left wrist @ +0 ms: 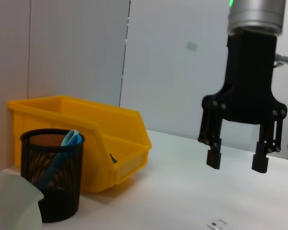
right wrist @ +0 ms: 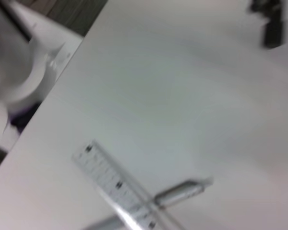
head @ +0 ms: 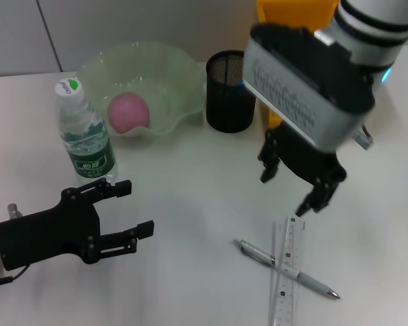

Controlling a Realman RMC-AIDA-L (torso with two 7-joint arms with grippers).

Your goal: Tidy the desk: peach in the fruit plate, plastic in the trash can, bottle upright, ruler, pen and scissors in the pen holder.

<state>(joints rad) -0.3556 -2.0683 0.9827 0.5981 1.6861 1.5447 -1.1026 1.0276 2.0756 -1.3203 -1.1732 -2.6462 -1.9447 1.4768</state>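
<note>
The pink peach (head: 129,112) lies in the pale green fruit plate (head: 170,68) at the back of the desk (head: 190,197). Left of the plate, the bottle (head: 86,136) stands upright. The black mesh pen holder (head: 229,92) (left wrist: 53,177) holds the light blue scissors (left wrist: 69,140). Right of it is the yellow trash can (head: 292,12) (left wrist: 91,136). The clear ruler (head: 287,272) (right wrist: 116,186) lies near the front right with the silver pen (head: 289,270) (right wrist: 178,193) across it. My right gripper (head: 287,191) (left wrist: 236,160) hangs open above the ruler's far end, holding nothing. Some plastic is in view.
My left gripper (head: 137,207) hovers open at the front left, just in front of the bottle. A bare stretch of desk lies between the two grippers. The right arm's grey housing (head: 299,88) hides part of the trash can.
</note>
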